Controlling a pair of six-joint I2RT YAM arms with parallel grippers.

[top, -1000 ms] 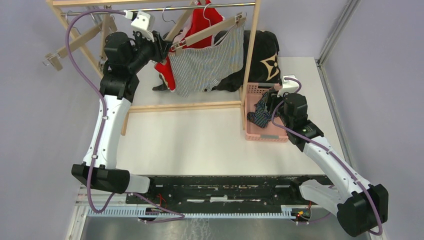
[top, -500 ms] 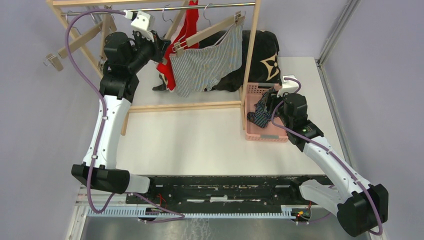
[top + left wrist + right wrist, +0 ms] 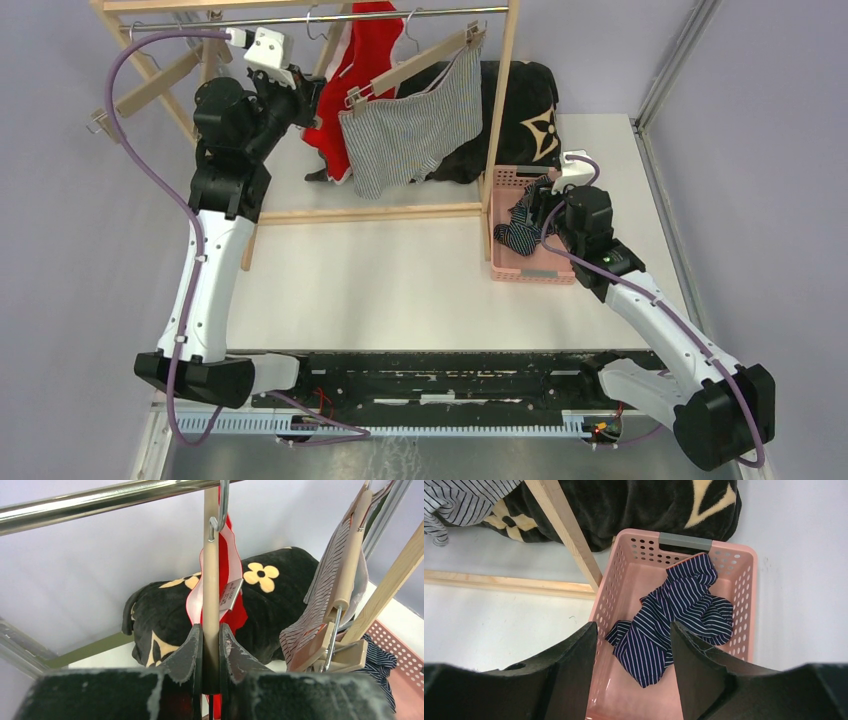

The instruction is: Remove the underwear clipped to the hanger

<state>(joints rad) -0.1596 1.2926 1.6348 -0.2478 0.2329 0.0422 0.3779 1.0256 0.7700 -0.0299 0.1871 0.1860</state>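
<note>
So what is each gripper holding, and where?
The left gripper clamps the hanger of the red pair at its low end; the right gripper is open, holding nothing.

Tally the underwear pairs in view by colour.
Red underwear: 1
Grey-and-white pinstriped underwear: 1
Navy striped underwear: 1
Total: 3

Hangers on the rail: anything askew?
Yes. The hanger holding the pinstriped underwear hangs steeply tilted, left end low. The left hand grips the red pair's hanger edge-on.
</note>
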